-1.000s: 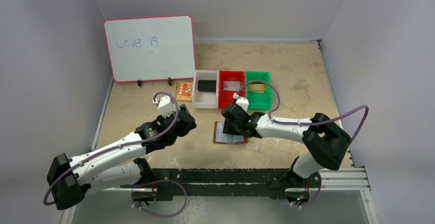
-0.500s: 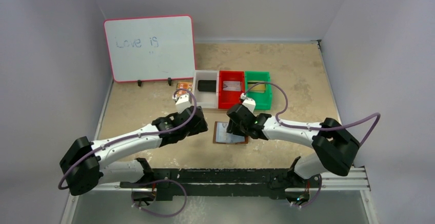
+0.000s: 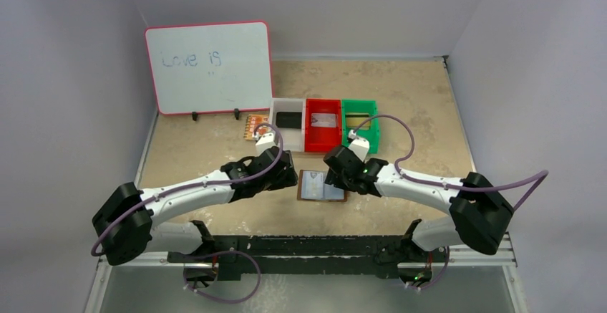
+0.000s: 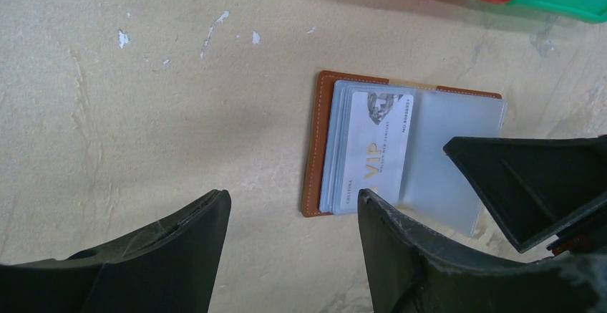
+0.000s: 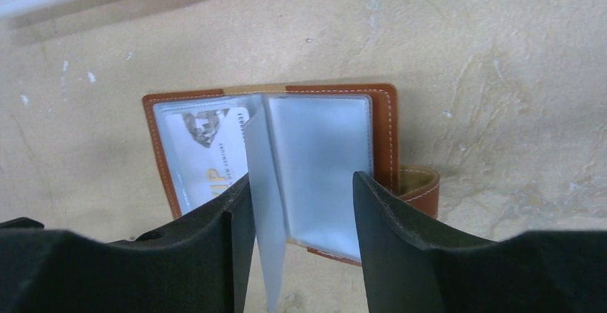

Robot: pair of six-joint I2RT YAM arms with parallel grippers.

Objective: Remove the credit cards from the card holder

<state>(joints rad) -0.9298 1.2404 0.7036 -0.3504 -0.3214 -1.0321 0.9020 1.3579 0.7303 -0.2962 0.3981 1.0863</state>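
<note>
The brown leather card holder (image 3: 344,197) lies open on the table between my two grippers, its clear sleeves fanned. A pale credit card printed "VIP" (image 4: 376,145) sits in a left-hand sleeve, also visible as the credit card (image 5: 204,148) in the right wrist view. My left gripper (image 4: 293,205) is open over bare table just off the card holder's (image 4: 323,148) near left corner, with nothing between its fingers. My right gripper (image 5: 302,184) hangs open over the card holder's (image 5: 386,134) right half. One clear sleeve (image 5: 261,213) stands upright against its left finger.
White bin (image 3: 288,143), red bin (image 3: 322,142) and green bin (image 3: 375,123) stand in a row just behind the holder, each holding a flat item. An orange patterned notebook (image 3: 254,125) lies left of the bins. A whiteboard (image 3: 207,66) stands at the back left.
My left arm has swung right, bringing its gripper beside the holder. My right gripper has shifted slightly right and widened its jaws, and the sleeve pages have turned.
</note>
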